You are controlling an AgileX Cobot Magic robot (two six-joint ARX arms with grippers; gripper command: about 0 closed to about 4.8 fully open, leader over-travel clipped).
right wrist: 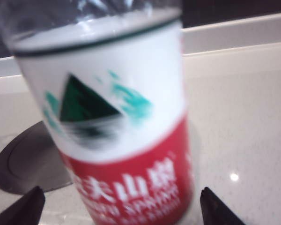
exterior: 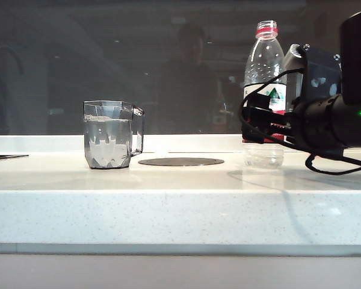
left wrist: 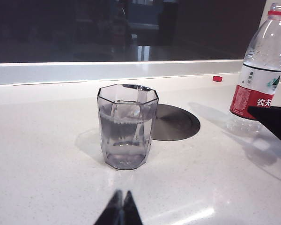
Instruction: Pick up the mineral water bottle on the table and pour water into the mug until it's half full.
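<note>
Mineral water bottle (exterior: pixel 264 96) stands upright, uncapped, on the table (exterior: pixel 180 205) at 3 o'clock from the dark round disc (exterior: pixel 181 161); the mug (exterior: pixel 112 133), with water (exterior: pixel 107 129) near its top, sits at 9 o'clock of that disc. Right gripper (right wrist: pixel 119 206) is at the bottle's label, fingers released, one either side, not pressing. Left gripper (left wrist: pixel 120 211) hangs near the mug, well apart, fingertips clenched together on nothing.

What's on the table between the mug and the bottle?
Only the flat dark round disc, between mug and bottle; exterior view shows it, left wrist view too.
</note>
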